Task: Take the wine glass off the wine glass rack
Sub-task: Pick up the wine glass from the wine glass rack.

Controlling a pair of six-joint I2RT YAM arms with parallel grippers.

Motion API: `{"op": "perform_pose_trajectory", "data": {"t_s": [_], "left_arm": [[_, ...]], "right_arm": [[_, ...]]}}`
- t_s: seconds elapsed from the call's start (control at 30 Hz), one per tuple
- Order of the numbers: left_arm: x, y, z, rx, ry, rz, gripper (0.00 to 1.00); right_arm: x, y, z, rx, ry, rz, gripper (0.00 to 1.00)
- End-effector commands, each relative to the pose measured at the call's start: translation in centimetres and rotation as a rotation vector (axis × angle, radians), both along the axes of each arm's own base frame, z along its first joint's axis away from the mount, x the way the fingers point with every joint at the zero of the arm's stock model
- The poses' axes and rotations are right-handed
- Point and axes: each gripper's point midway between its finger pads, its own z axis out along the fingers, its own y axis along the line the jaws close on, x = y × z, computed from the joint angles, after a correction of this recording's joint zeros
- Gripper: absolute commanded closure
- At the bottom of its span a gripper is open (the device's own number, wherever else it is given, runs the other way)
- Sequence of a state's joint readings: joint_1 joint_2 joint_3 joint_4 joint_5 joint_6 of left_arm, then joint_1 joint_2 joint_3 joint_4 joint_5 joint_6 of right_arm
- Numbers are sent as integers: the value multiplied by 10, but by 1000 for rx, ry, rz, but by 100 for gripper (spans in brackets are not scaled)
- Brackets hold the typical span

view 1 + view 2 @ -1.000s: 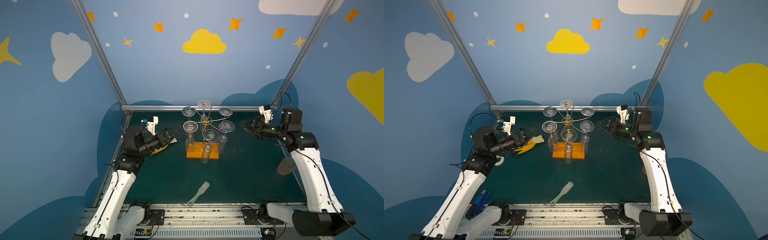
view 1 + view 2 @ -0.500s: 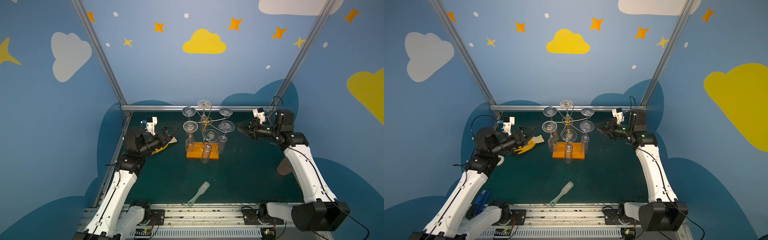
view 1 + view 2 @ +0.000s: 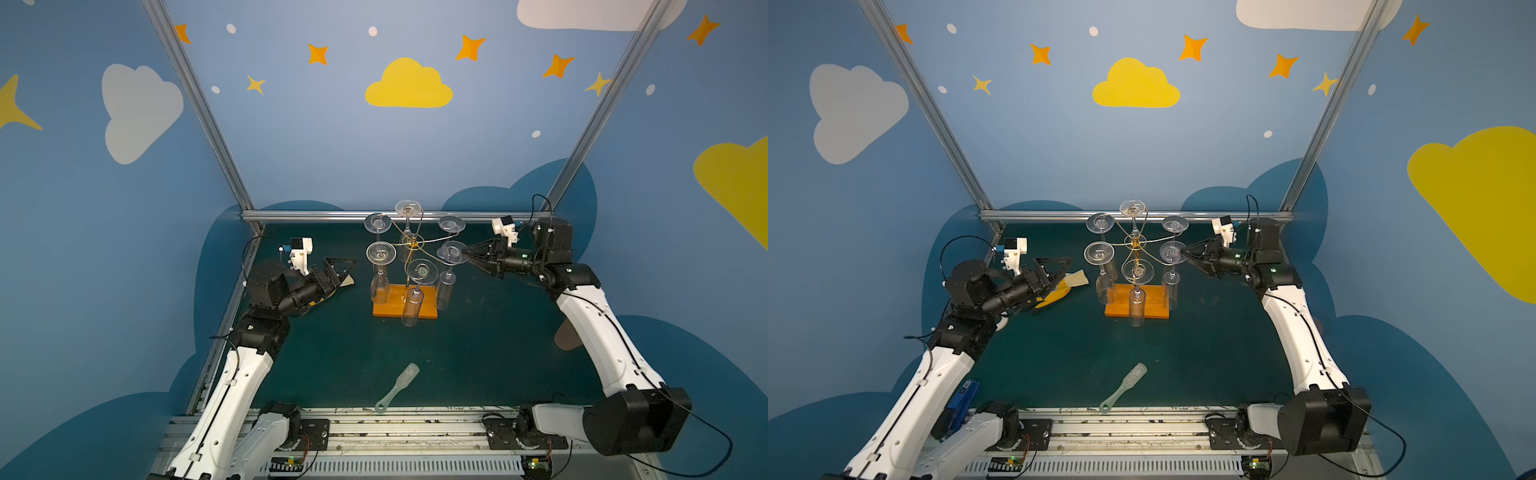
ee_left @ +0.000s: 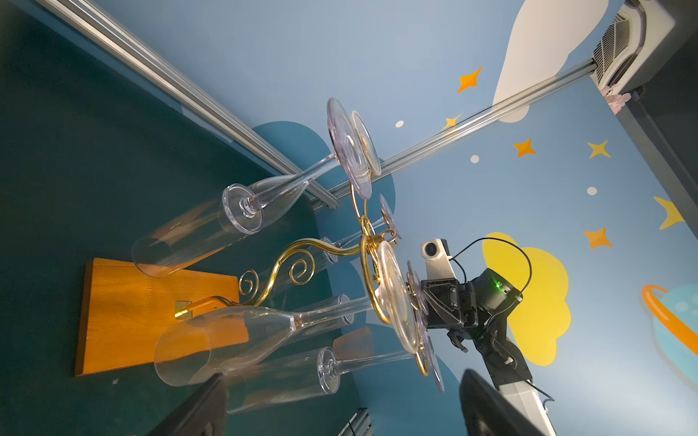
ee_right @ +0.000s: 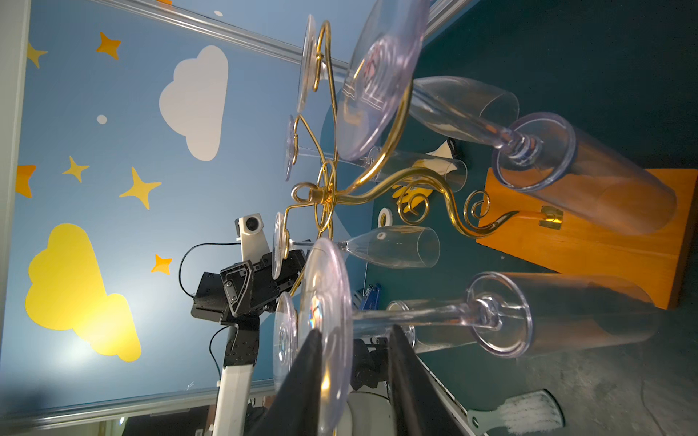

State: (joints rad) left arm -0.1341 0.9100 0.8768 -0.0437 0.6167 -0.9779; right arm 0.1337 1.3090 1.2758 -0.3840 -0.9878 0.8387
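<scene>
Note: right tool [image 3: 467,252] half-closed, straddling foot of wine glass [image 3: 445,286], not yet clamped; glass hangs on rack [image 3: 411,245]. The left tool [image 3: 352,272] wide open. Risk: sideways pull snags curl, topples rack.

Logged inward travel of R gripper [image 3: 465,252] over last 1 s: from well clear of wine glass rack [image 3: 386,309] to right at foot disc of wine glass [image 3: 448,275] hanging on side facing R arm. Confirmed in both top views. Found jaws narrower than 1 s ago and than 0.5 s ago. Disc rim now between fingers [image 5: 302,381] per R wrist view, contact w/ disc not verifiable. Noted R elbow & forearm drawn in toward rack accordingly.
</scene>
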Motion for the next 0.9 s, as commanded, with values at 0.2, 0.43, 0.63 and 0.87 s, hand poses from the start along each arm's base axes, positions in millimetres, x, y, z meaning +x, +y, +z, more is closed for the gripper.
{"op": "perform_pose_trajectory", "data": {"t_s": [0.2,0.43,0.63,0.87], "left_arm": [[-2,3,4,-3,-25,22,5],[-2,4,3,-5,-13,29,5],[-4,5,4,-5,-17,35,5],[-6,6,5,-7,-17,40,5]], "right_arm": [[-1,3,10,5,-33,17,81],[-2,1,10,4,-22,14,93],[-4,0,12,8,-19,14,100],[-5,3,13,47,17,22,100]]}}
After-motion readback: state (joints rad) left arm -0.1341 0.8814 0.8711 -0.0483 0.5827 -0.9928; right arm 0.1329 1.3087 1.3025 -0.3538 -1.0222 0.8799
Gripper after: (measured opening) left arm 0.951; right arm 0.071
